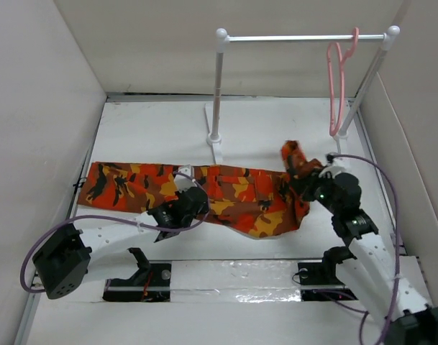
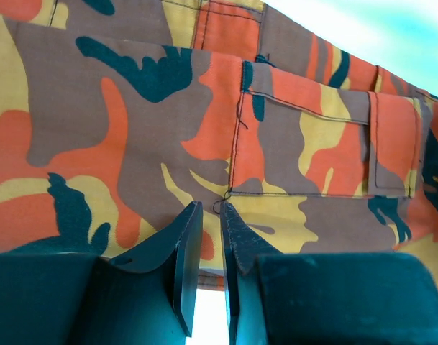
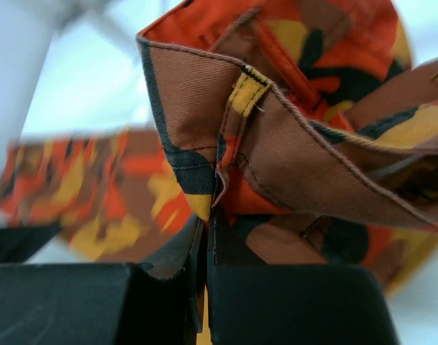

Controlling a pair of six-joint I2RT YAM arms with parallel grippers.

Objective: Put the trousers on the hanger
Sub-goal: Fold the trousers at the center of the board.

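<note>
While the left arm (image 1: pixel 111 241) is stretching low and slantwise from the near left corner toward the middle of the worktop (image 1: pixel 276 122), the left gripper (image 2: pixel 208 208) is pointing at the near long edge of the trousers (image 1: pixel 226 190). Its two dark wedge-shaped fingers (image 2: pixel 181 251) are standing only a thin slit apart, and no cloth is caught between them. The right arm (image 1: pixel 362 237) is rising from the near right corner and bending at the elbow. The right gripper (image 3: pixel 208 219) is pinching fully closed on a folded piece of the waistband and holding that end bunched and raised near the right edge. The trousers are soft woven cloth in orange, red, yellow and black camouflage. They are lying as a long flat band from the left edge across the middle. A stitched patch pocket (image 2: pixel 312 144) is lying flat on them ahead of the left fingers, and a yellow belt loop (image 3: pixel 246 90) is sitting just above the right ones. The hanger (image 1: pixel 331 90), thin pink plastic with a curved hook, is hanging from the right end of a white rail (image 1: pixel 301 37). The rail is standing on two posts toward the far edge. The hanger is near the far right corner and apart from the trousers. A purple cable (image 1: pixel 32 251) is looping beside the left arm.
</note>
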